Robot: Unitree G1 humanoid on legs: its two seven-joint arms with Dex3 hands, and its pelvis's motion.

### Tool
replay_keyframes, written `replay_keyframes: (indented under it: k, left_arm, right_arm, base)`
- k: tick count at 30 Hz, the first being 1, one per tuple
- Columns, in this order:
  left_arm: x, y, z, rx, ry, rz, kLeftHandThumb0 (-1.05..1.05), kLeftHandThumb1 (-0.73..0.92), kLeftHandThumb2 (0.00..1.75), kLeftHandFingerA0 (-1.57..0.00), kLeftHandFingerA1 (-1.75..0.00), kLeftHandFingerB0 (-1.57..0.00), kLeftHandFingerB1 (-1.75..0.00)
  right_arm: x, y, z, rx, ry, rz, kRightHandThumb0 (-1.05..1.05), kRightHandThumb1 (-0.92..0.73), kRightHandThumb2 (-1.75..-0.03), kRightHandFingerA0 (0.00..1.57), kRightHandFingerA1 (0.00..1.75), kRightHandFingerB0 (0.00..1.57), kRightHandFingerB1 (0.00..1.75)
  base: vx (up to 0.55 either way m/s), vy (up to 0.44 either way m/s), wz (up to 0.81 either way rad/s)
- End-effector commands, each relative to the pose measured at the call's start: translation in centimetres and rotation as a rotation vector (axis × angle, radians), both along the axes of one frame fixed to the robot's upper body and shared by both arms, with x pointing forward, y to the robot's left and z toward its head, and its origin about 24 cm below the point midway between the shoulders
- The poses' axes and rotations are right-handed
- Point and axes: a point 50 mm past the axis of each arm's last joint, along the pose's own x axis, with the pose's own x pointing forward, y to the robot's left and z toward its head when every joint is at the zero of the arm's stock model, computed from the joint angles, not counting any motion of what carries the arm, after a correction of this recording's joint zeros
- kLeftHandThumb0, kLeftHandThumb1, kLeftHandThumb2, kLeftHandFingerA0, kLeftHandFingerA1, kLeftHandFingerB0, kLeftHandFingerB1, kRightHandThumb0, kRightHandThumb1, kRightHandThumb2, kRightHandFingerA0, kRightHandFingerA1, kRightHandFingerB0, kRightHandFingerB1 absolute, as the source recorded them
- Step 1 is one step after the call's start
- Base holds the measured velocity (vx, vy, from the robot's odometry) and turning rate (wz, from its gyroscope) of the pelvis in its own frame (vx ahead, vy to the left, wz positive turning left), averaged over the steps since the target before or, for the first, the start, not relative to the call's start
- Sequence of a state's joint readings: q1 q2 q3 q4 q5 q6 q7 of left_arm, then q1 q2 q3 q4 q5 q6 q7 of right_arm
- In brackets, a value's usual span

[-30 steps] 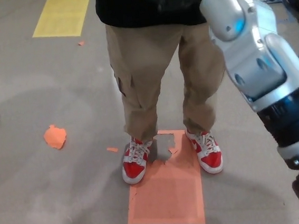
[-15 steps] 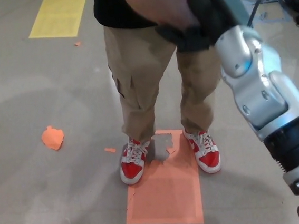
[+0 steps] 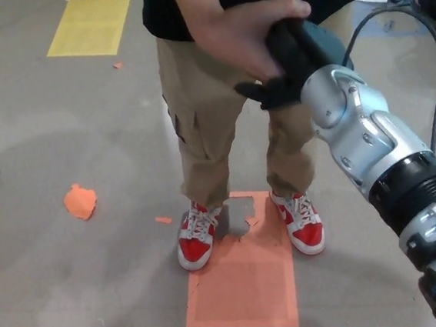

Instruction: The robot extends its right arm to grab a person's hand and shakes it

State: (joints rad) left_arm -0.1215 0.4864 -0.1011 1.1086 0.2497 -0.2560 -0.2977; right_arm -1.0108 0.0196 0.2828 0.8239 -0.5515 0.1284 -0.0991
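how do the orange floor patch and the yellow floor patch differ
The orange patch lies near, under the person's red shoes; the yellow patch lies far off at upper left with nothing on it. The orange patch is torn at its top edge, with scraps beside it; the yellow patch looks whole. The orange patch fills more of the picture than the yellow patch. Both are flat rectangles on the grey floor.

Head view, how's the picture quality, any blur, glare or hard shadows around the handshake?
Head view: lighting is soft and even, with only faint shadows under the red sneakers; the grey floor shows mild sheen, no harsh glare. The right hand, clasped by the person's hand, looks slightly soft; the orange floor mat stays sharp.
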Motion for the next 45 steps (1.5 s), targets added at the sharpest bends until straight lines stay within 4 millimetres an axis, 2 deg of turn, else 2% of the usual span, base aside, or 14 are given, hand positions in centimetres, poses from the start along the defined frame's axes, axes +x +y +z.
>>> replay_keyframes:
  k: [1, 3, 4, 5, 10, 12, 13, 16, 27, 37, 38, 39, 40, 45]
  left_arm:
    - [0.1, 0.8, 0.6, 0.026, -0.015, -0.002, -0.66, 0.68, 0.98, -0.03, -0.41, -0.03, -0.33]
    - [-0.1, 0.8, 0.6, -0.008, -0.012, 0.013, -0.65, 0.69, 0.99, -0.01, -0.36, 0.00, -0.30]
    - [-0.1, 0.9, 0.6, -0.011, -0.011, 0.015, -0.66, 0.69, 1.00, -0.01, -0.35, -0.01, -0.30]
    - [-0.1, 1.0, 0.5, -0.002, -0.005, 0.018, -0.75, 0.70, 0.99, -0.03, -0.33, -0.08, -0.27]
    - [0.0, 1.0, 0.5, 0.018, 0.002, 0.022, -0.73, 0.69, 0.98, -0.03, -0.33, -0.07, -0.27]
    - [-0.2, 1.0, 0.5, 0.010, 0.005, -0.004, -0.74, 0.72, 1.00, -0.04, -0.31, -0.04, -0.26]
    - [-0.2, 1.0, 0.5, 0.011, 0.009, -0.006, -0.73, 0.71, 1.00, -0.04, -0.30, -0.04, -0.27]
    - [-1.0, 0.9, 0.1, -0.023, 0.006, 0.027, -0.68, 0.68, 0.97, -0.02, -0.30, -0.02, -0.28]
    - [0.4, 0.8, 0.7, 0.034, -0.009, -0.016, -0.68, 0.70, 1.01, -0.02, -0.39, -0.05, -0.32]
    - [0.6, 0.9, 0.9, 0.030, -0.011, -0.019, -0.67, 0.70, 0.99, -0.03, -0.41, -0.03, -0.33]
    - [0.6, 0.9, 0.9, 0.027, -0.011, -0.019, -0.67, 0.70, 1.00, -0.03, -0.39, -0.03, -0.32]
    - [0.6, 0.9, 0.9, 0.020, -0.011, -0.018, -0.66, 0.70, 1.00, -0.02, -0.38, -0.02, -0.31]
    - [0.6, 0.9, 0.9, 0.014, -0.012, -0.012, -0.66, 0.69, 0.99, -0.02, -0.38, -0.01, -0.31]
    - [0.2, 1.0, 0.7, 0.018, -0.005, -0.011, -0.66, 0.69, 1.00, -0.02, -0.37, -0.02, -0.32]
  right_arm:
    - [-2.6, 0.3, 5.0, 0.140, -0.262, 0.121, -0.21, -0.85, -0.65, 1.00, 0.59, 0.53, 0.40]
    - [-5.1, 0.2, 9.0, 0.217, -0.430, 0.172, -0.22, -0.84, -0.65, 1.02, 0.58, 0.54, 0.41]
    - [-7.0, 0.0, 11.4, 0.247, -0.535, 0.201, -0.22, -0.84, -0.65, 0.97, 0.81, 0.53, 0.40]
    - [-7.8, 0.0, 12.3, 0.260, -0.565, 0.209, -0.23, -0.85, -0.65, 1.00, 0.60, 0.55, 0.40]
    - [-10.1, -0.7, 14.1, 0.329, -0.650, 0.247, -0.19, -0.82, -0.64, 1.01, 0.59, 0.59, 0.41]
    - [-9.4, -0.6, 13.0, 0.301, -0.598, 0.225, -0.17, -0.81, -0.64, 1.03, 0.62, 0.58, 0.43]
    - [-9.0, -0.5, 12.4, 0.289, -0.570, 0.216, -0.16, -0.81, -0.63, 0.92, 1.01, 0.59, 0.43]
    - [-7.2, -0.2, 9.2, 0.242, -0.439, 0.186, -0.17, -0.82, -0.64, 1.07, 0.62, 0.56, 0.43]
    - [-0.7, -1.8, -4.0, 0.013, 0.101, -0.001, -0.16, -0.58, -0.57, 1.01, 0.60, 0.60, 0.45]
    - [-0.4, -2.7, -5.4, 0.029, 0.154, -0.010, -0.26, -0.78, -0.64, 0.95, 0.56, 0.46, 0.39]
    - [-0.4, -2.8, -5.4, 0.031, 0.147, -0.009, -0.31, -0.81, -0.64, 0.89, 0.64, 0.33, 0.34]
    - [-0.3, -3.1, -5.4, 0.030, 0.150, -0.006, -0.30, -0.59, -1.02, 0.62, 0.71, 0.04, 0.45]
    - [-0.3, -3.3, -5.4, 0.023, 0.163, -0.008, -0.42, -0.76, -0.63, 0.46, 0.41, 0.13, 0.26]
    - [-0.5, -5.3, -7.5, -0.059, 0.283, -0.054, -0.56, -0.70, -0.70, 0.07, 0.25, 0.07, 0.20]
  base:
    - [0.00, 0.000, 0.00]
    - [0.00, 0.000, 0.00]
    - [0.00, 0.000, 0.00]
    - [0.00, 0.000, 0.00]
    - [0.00, 0.000, 0.00]
    - [0.00, 0.000, 0.00]
    - [0.00, 0.000, 0.00]
    - [0.00, 0.000, 0.00]
    - [0.00, 0.000, 0.00]
    - [0.00, 0.000, 0.00]
    - [0.00, 0.000, 0.00]
    - [0.00, 0.000, 0.00]
    - [0.00, 0.000, 0.00]
    - [0.00, 0.000, 0.00]
